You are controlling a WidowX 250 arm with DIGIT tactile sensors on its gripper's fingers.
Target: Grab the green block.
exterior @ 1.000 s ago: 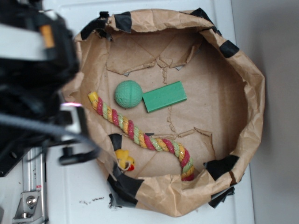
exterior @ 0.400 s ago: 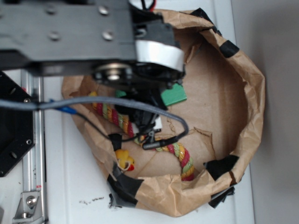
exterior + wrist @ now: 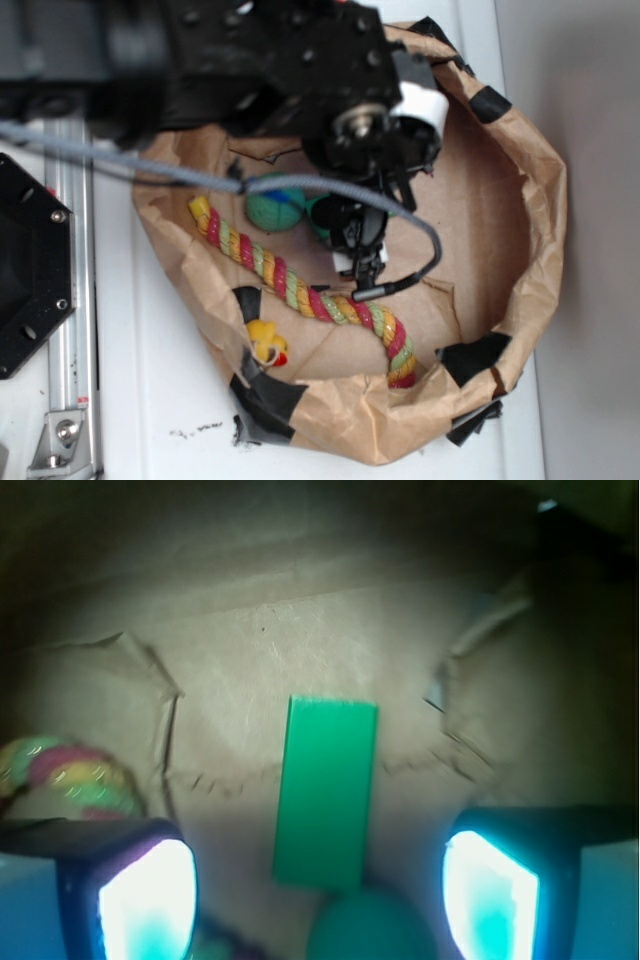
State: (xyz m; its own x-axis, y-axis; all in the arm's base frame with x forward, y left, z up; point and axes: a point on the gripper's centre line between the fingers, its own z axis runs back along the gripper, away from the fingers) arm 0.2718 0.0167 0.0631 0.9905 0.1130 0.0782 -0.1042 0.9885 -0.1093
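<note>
The gripper (image 3: pixel 320 890) is hovering with fingers (image 3: pixel 145 895) spread wide, the green block (image 3: pixel 326 790) lying between them; no writing is showing

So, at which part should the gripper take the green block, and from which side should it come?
Probably across the two long edges of the green block, near its middle, coming straight down from above. It lies flat on the paper, and in the wrist view its narrow width sits between the open fingers. The green ball is right at one short end, so gripping lengthwise looks blocked.
</note>
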